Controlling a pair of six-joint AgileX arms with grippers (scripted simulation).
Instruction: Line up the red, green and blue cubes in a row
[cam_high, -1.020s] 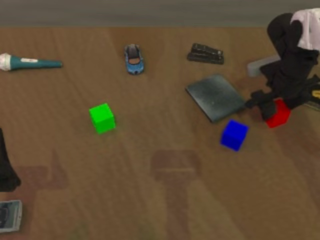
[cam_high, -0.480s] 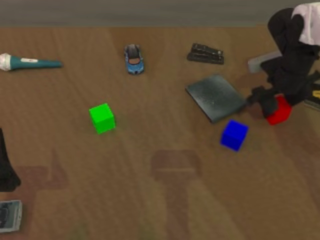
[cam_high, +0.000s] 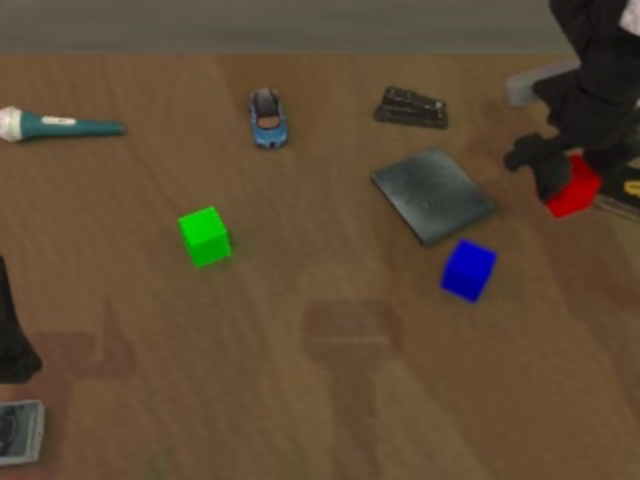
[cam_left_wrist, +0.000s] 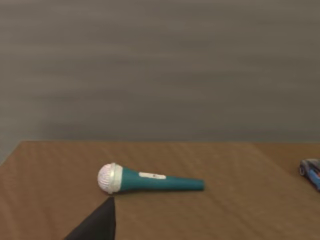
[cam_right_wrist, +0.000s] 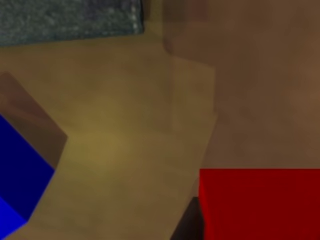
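Observation:
My right gripper (cam_high: 562, 180) is shut on the red cube (cam_high: 575, 188) at the table's far right and holds it above the wood. In the right wrist view the red cube (cam_right_wrist: 260, 205) fills the lower corner, with a dark finger (cam_right_wrist: 190, 225) against its side. The blue cube (cam_high: 469, 269) rests on the table left of and nearer than the red one, and it also shows as the blue cube (cam_right_wrist: 20, 185) in the right wrist view. Far off at centre-left stands the green cube (cam_high: 204, 236). My left arm (cam_high: 10, 335) stays parked at the left edge.
A dark grey pad (cam_high: 433, 195) lies between the blue cube and a black remote-like block (cam_high: 411, 107). A blue toy car (cam_high: 267, 118) and a teal microphone (cam_high: 55, 124) lie at the back. A phone-like slab (cam_high: 20, 432) sits front left. A grey bar (cam_high: 530, 85) is by the right arm.
My right gripper has risen and drawn back toward the far right with the red cube in it. The blue and green cubes and the left arm have not moved.

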